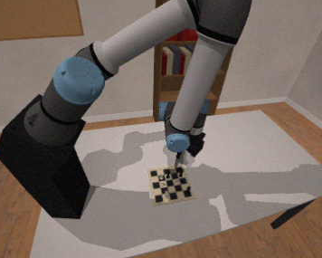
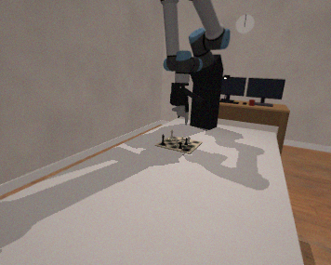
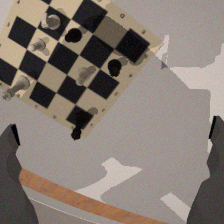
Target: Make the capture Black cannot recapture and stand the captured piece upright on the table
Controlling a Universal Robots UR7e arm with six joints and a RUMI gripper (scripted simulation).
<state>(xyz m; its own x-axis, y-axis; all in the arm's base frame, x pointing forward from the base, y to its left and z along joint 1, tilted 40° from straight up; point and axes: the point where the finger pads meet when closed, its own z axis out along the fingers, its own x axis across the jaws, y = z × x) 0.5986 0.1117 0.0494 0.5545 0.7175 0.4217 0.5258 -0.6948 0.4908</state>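
- Chessboard [image 1: 175, 201] [image 2: 172, 149] [image 3: 125, 82]: lies flat on the pale table [image 1: 242, 141] [image 2: 175, 224] [image 3: 150, 115], partly in the arm's shadow.
- Black corner piece [image 1: 188, 190] [image 2: 163, 139] [image 3: 76, 132]: upright at the board's near right corner, as seen from above.
- Two other black pieces: one [image 1: 180, 173] [image 3: 114, 67] toward the far right corner, the second [image 1: 168, 175] [image 3: 73, 35] to its left.
- Tall pale piece [image 1: 166, 195] [image 2: 172, 134] [image 3: 16, 87]: upright by the near edge, left of the black corner piece.
- Smaller pale pieces: a pair [image 3: 51, 21] [image 3: 37, 45] in the left part of the board; a third [image 3: 85, 75] near the right-hand black piece. Their exact kinds are probably beyond what this grainy view can settle.
- Gripper [image 1: 182, 159] [image 2: 182, 119] [image 3: 112, 122]: released, its two jaws spread wide with nothing between them, raised over the far side of the board and touching no piece.
- Arm [image 1: 152, 28] [image 2: 171, 29]: rises from the black pedestal [image 1: 80, 200] [image 2: 205, 108] at left, arches rightward and descends toward the board.
- Bookcase [image 1: 157, 87]: stands against the far wall, behind the table.
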